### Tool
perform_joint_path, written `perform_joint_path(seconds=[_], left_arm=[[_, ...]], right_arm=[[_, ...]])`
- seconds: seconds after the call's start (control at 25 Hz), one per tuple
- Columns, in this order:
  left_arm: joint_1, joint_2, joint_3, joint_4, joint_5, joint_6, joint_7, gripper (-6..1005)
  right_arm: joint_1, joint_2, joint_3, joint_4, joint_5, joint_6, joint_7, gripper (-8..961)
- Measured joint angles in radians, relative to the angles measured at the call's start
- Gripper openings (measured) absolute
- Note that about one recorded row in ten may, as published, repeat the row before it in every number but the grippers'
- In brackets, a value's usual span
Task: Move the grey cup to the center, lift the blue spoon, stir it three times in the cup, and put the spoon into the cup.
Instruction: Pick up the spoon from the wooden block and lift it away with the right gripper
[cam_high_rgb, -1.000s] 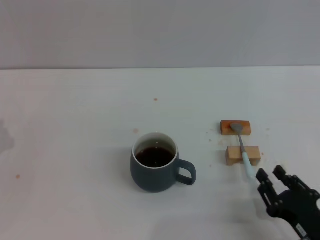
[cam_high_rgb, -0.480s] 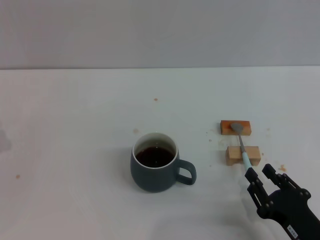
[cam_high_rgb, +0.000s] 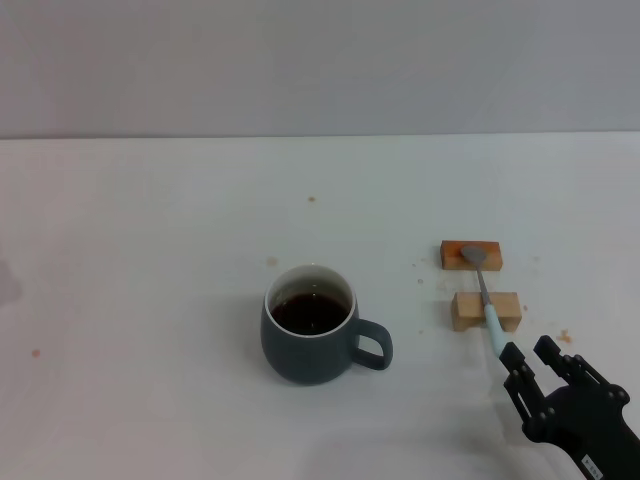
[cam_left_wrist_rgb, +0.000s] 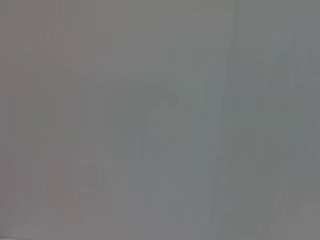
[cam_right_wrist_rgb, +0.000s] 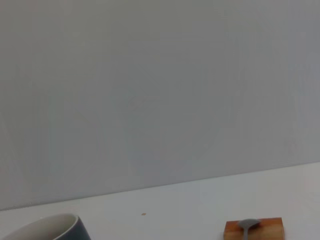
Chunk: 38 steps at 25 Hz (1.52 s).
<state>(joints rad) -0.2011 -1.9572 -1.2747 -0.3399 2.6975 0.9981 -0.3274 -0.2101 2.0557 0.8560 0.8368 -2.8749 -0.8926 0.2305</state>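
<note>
Right gripper (cam_high_rgb: 530, 358) low over the tabletop (cam_high_rgb: 150, 250), fingers spread apart, holding nothing. Blue spoon (cam_high_rgb: 485, 295) just ahead of the fingertips, its pale handle end almost at the left finger (cam_high_rgb: 514, 360); contact unclear. Spoon lies across two wooden blocks (cam_high_rgb: 485, 310), bowl on the far block (cam_high_rgb: 471, 254), handle over the near one. Grey cup (cam_high_rgb: 310, 325) well off to the gripper's left, upright, dark liquid inside, handle pointing toward the gripper. Left gripper not seen; left wrist view is blank grey. Right wrist view catches cup rim (cam_right_wrist_rgb: 60, 227) and far block (cam_right_wrist_rgb: 254, 229).
</note>
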Motion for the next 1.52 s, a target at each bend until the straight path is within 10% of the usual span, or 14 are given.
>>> perform_joint_path(seconds=[1.52], left_arm=[[0.069,0.009,0.006,-0.089,0.004,-0.007,0.003,-2]], right_arm=[[0.029,-0.022,-0.005,0.019,-0.004,0.046,0.026,411]])
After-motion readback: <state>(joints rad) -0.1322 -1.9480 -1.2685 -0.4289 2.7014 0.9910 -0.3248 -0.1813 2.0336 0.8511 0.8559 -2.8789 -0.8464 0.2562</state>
